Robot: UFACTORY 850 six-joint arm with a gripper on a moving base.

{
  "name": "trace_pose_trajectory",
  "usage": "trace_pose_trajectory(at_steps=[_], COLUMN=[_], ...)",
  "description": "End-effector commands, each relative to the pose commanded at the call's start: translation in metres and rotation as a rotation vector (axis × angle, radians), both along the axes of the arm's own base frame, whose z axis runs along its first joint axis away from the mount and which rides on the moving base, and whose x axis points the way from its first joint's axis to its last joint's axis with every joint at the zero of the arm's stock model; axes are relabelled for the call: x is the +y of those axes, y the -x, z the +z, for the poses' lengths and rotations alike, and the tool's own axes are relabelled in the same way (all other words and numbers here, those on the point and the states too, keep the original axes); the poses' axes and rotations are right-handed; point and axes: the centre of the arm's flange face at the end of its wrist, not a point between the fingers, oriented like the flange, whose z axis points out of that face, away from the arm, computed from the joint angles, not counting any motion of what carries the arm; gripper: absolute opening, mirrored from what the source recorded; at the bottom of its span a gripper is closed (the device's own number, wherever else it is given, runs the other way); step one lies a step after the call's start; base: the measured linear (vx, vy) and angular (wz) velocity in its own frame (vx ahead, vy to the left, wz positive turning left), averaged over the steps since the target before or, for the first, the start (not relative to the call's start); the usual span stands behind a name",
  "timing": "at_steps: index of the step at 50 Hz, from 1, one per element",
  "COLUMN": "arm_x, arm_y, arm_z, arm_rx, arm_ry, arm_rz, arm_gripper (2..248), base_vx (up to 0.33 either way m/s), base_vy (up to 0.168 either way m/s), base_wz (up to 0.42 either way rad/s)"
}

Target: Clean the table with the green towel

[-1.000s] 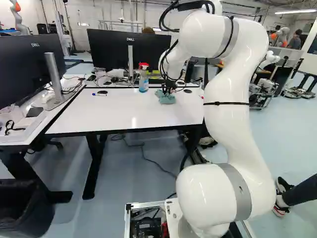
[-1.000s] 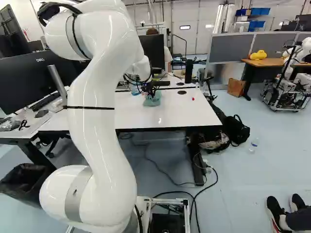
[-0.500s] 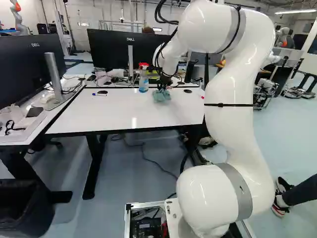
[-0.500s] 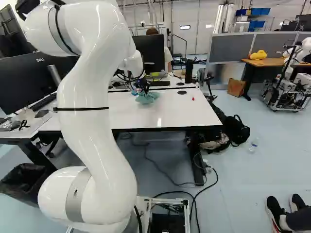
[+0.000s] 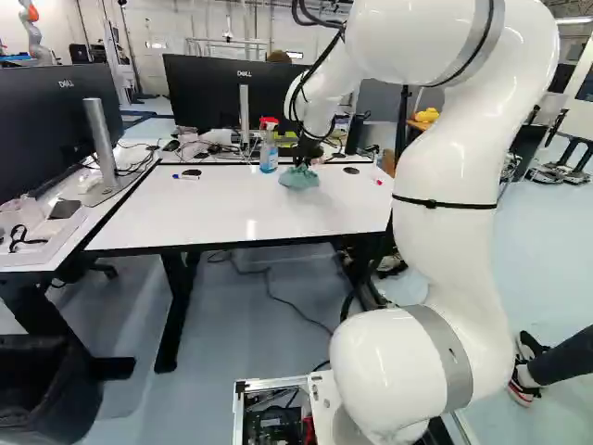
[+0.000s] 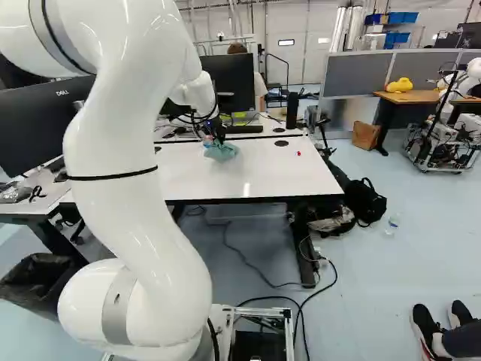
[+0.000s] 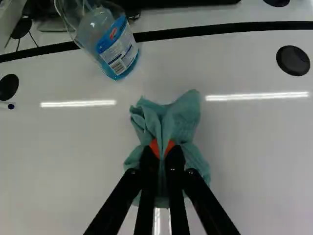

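Pinching the green towel (image 7: 181,117)

Matt, wrinkled cloth towel (image 7: 168,120) on a smooth, glossy white tabletop (image 7: 254,147)

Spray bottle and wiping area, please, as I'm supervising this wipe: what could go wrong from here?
The spray bottle stands upright close to the green towel, so a sweep towards it might knock it over.

The fingers pinch the towel in a bunch at its middle; if it slips, they could scrape the white table.

The blue marker lies loose on the table, so a wide wipe may roll it along.
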Motion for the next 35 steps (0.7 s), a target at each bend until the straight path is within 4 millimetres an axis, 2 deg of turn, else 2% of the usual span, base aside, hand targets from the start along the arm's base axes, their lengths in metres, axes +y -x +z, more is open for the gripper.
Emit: trace_pose_trajectory(at_steps=[31,35], arm_x=[-0.004,-0.004], arm_y=[0.059,0.062], arm_z=[0.002,0.002], arm_rx=[0.028,0.029], arm_ry=[0.001,0.002], arm_rz=[-0.002,-0.002], arm_gripper=[29,29], base_vx=[0.0,0.0], base_vy=[0.0,0.0], base_wz=[0.0,0.0])
